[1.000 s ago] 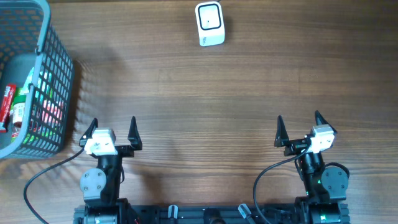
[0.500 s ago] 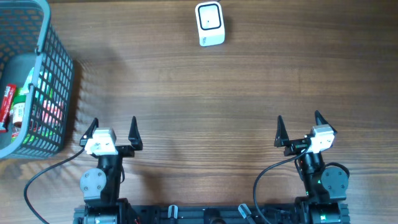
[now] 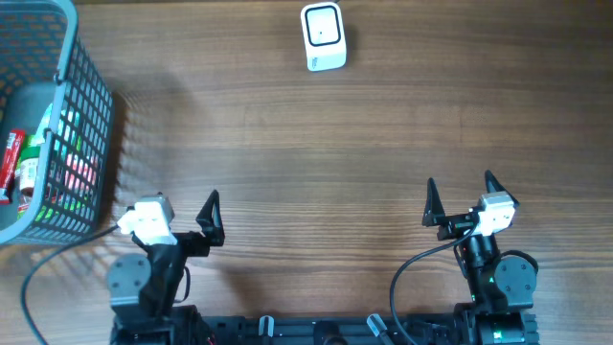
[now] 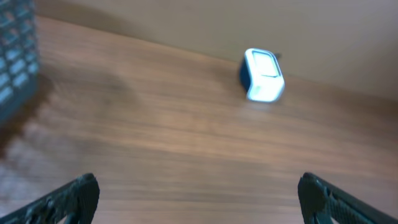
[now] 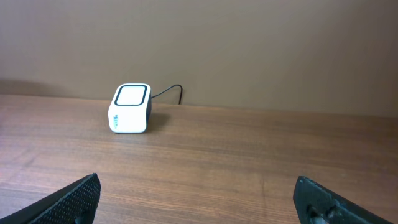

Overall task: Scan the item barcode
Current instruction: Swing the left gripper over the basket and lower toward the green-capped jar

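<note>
Several packaged items (image 3: 24, 168), red and green, lie inside the grey mesh basket (image 3: 91, 115) at the table's left edge. The white barcode scanner (image 3: 323, 36) stands at the far middle of the table, its window facing up; it also shows as the scanner (image 4: 263, 74) in the left wrist view and the scanner (image 5: 130, 109) in the right wrist view. My left gripper (image 3: 172, 206) is open and empty near the front left, close to the basket. My right gripper (image 3: 460, 182) is open and empty at the front right. No barcode is visible.
The basket's corner (image 4: 15, 56) is at the left edge of the blurred left wrist view. A dark cable (image 5: 168, 92) runs from the scanner's back. Bare wooden tabletop (image 3: 316, 163) lies between the grippers and the scanner.
My left arm has turned and shifted left toward the basket, and its wrist view is blurred by motion. The right arm, the scanner and the basket have not moved.
</note>
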`<move>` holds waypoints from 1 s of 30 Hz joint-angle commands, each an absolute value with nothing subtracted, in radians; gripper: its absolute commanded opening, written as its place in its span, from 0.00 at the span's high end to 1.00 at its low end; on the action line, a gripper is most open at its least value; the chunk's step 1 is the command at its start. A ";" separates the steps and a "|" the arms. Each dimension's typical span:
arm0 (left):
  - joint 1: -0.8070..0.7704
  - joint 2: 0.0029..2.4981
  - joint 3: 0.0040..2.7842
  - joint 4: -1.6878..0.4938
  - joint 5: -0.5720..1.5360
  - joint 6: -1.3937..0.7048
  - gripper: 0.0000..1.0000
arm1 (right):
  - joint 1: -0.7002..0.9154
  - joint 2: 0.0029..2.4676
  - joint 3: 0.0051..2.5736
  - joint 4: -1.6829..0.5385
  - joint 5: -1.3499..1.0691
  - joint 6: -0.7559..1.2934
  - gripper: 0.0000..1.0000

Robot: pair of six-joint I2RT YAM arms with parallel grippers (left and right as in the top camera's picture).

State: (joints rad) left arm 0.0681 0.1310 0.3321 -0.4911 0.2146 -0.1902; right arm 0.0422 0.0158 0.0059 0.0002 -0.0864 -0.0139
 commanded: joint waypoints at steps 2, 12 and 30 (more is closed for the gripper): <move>0.064 0.329 0.596 -0.612 0.326 -0.278 0.00 | 0.038 0.018 0.005 0.006 -0.102 -0.026 0.00; 0.064 0.966 1.352 -1.168 0.323 -0.167 0.00 | 0.038 0.018 0.005 0.006 -0.102 -0.025 0.00; 0.214 1.417 1.860 -1.126 -0.039 -0.101 0.00 | 0.038 0.018 0.005 0.006 -0.102 -0.026 0.00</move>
State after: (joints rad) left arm 0.1116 1.4273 1.8320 -1.1492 0.1226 -0.1463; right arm 0.0422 0.0177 0.0059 0.0002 -0.0868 -0.0139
